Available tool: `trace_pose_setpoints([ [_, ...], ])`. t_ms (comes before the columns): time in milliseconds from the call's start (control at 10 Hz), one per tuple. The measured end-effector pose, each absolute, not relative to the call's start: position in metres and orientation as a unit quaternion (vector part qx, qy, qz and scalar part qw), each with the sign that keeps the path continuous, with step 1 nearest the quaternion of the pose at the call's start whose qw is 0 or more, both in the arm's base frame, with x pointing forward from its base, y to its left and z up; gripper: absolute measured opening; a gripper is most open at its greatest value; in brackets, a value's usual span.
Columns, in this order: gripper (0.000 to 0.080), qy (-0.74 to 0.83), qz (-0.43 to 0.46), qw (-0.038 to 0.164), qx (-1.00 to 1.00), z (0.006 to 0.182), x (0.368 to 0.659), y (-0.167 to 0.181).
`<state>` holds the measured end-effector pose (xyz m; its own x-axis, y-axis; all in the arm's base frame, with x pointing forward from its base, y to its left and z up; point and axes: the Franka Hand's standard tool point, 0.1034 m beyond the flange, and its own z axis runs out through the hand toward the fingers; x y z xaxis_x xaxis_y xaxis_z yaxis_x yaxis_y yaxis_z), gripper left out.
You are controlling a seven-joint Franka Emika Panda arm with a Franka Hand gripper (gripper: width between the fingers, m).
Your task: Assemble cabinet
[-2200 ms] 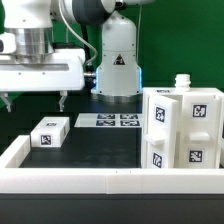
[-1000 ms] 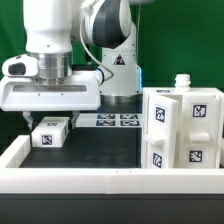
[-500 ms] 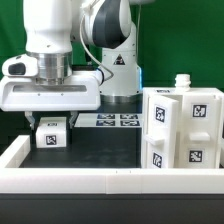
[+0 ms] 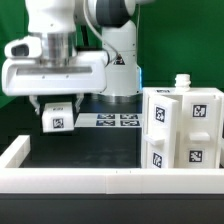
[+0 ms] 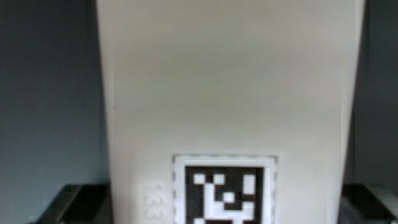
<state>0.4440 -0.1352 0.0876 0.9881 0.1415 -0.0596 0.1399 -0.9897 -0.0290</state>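
Note:
My gripper (image 4: 56,108) is shut on a small white tagged block (image 4: 56,117) and holds it lifted above the black table on the exterior view's left. In the wrist view the block (image 5: 214,100) fills the picture as a long white slab with a black-and-white tag at its near end, between the dark fingers (image 5: 71,205). The cabinet (image 4: 182,130), a large white box with tags on its faces and a small knob on top, stands on the exterior view's right, well apart from the gripper.
The marker board (image 4: 108,121) lies flat on the table behind the gripper, in front of the arm's base (image 4: 118,75). A long low white rail (image 4: 90,180) edges the table's front and left side.
The gripper came down over the block, closed on it and lifted it off the table; the block now hangs above where it lay.

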Motion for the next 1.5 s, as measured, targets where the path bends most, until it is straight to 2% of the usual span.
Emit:
trace_pose_setpoints([
  [200, 0.0560, -0.066, 0.000, 0.015, -0.998, 0.129, 0.465, -0.101],
  [300, 0.0560, -0.050, 0.004, 0.020, -0.999, 0.143, 0.471, -0.086],
  [400, 0.0560, -0.043, -0.002, 0.021, -0.999, 0.172, 0.491, -0.060],
  [500, 0.0560, -0.023, 0.003, 0.017, -1.000, 0.192, 0.507, -0.042],
  [600, 0.0560, -0.026, -0.003, 0.015, -1.000, 0.196, 0.524, -0.033],
  [700, 0.0560, -0.026, 0.002, 0.012, -1.000, 0.188, 0.528, -0.032],
  [1100, 0.0560, -0.027, 0.004, 0.012, -1.000, 0.186, 0.528, -0.031],
  [1500, 0.0560, -0.015, -0.001, 0.011, -1.000, 0.197, 0.563, 0.019],
])
